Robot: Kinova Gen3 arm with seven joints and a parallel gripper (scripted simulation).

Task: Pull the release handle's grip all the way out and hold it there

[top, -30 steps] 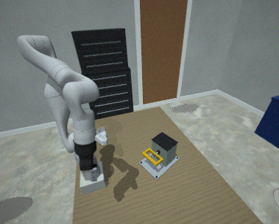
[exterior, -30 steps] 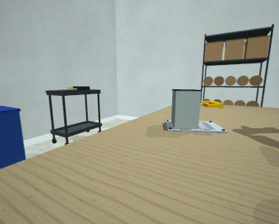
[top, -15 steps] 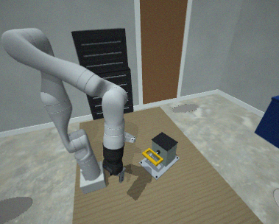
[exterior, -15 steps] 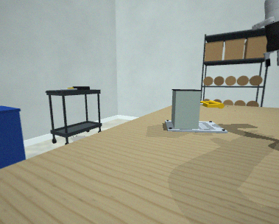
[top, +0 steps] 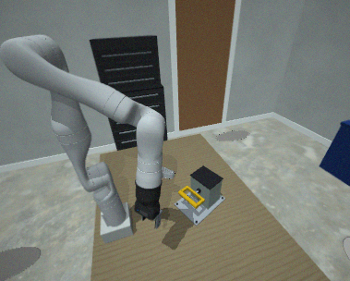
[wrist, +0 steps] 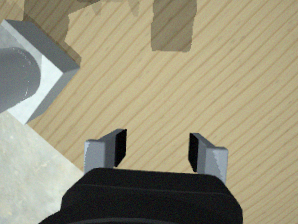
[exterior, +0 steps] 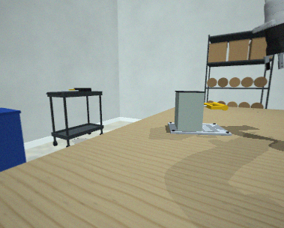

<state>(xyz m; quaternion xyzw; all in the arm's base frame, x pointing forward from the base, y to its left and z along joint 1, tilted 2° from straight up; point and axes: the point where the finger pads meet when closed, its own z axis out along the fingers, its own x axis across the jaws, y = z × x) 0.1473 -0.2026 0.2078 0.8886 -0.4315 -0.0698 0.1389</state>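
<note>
The release handle's yellow grip [top: 191,195] sticks out from the front of a grey housing with a black top [top: 206,186], which stands on a light baseplate on the wooden table. In the exterior view the grip [exterior: 215,106] shows to the right of the housing [exterior: 189,110]. My gripper [top: 149,217] is open and empty. It points down, above the table, to the left of the grip and apart from it. In the exterior view the gripper [exterior: 274,62] hangs high at the right edge. The wrist view shows both fingers over bare wood; the handle is not in it.
My arm's grey base block [top: 115,227] stands on the table just left of the gripper and shows in the wrist view [wrist: 29,70]. Off the table are a black cart [exterior: 74,112], a blue box [top: 345,152] and a shelf rack [exterior: 239,67].
</note>
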